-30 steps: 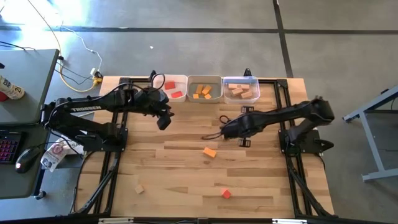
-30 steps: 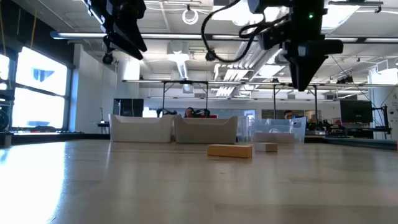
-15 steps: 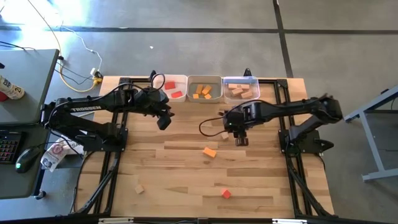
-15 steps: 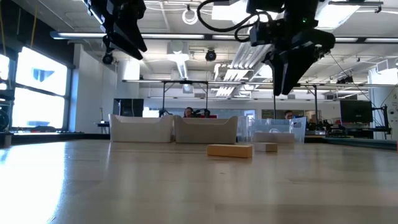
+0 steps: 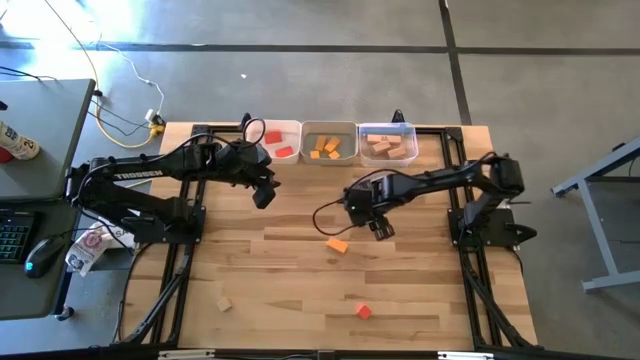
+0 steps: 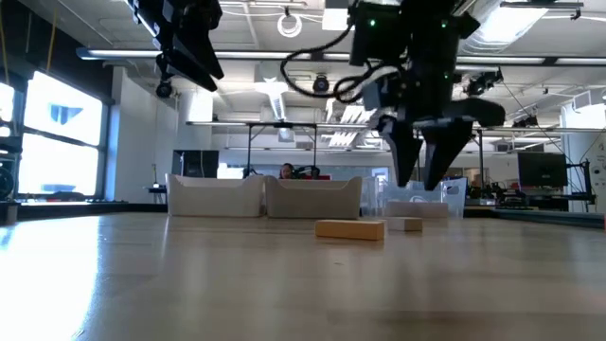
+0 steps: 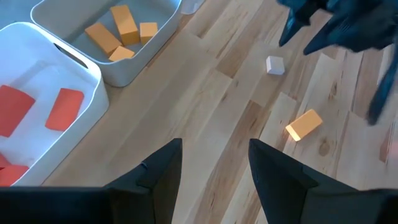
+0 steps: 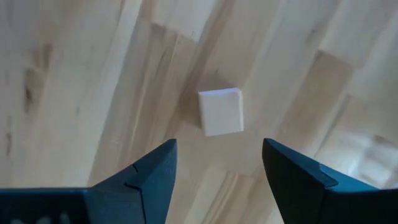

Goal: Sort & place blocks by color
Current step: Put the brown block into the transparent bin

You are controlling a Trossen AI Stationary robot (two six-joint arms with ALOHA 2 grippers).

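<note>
A pale wooden cube (image 8: pixel 221 111) lies flat on the table just ahead of my right gripper (image 8: pixel 217 177), whose open fingers stand apart and touch nothing. In the low view this gripper (image 6: pixel 423 182) points down, a little above the cube (image 6: pixel 409 224). An orange block (image 5: pixel 338 244) lies on the table just left of the gripper (image 5: pixel 380 228). My left gripper (image 5: pixel 263 195) hangs open and empty over the table near the bins. A red block (image 5: pixel 363 312) and a pale block (image 5: pixel 224 303) lie nearer the front edge.
Three bins stand in a row at the far edge: a white one (image 5: pixel 280 142) with red blocks, a middle one (image 5: pixel 329 143) with orange blocks, and a clear one (image 5: pixel 387 143) with pale blocks. Black rails run along both table sides.
My right gripper has come down toward the pale cube, shifting a little toward the table's left edge, and its fingers have opened wider. The blocks have stayed where they were.
</note>
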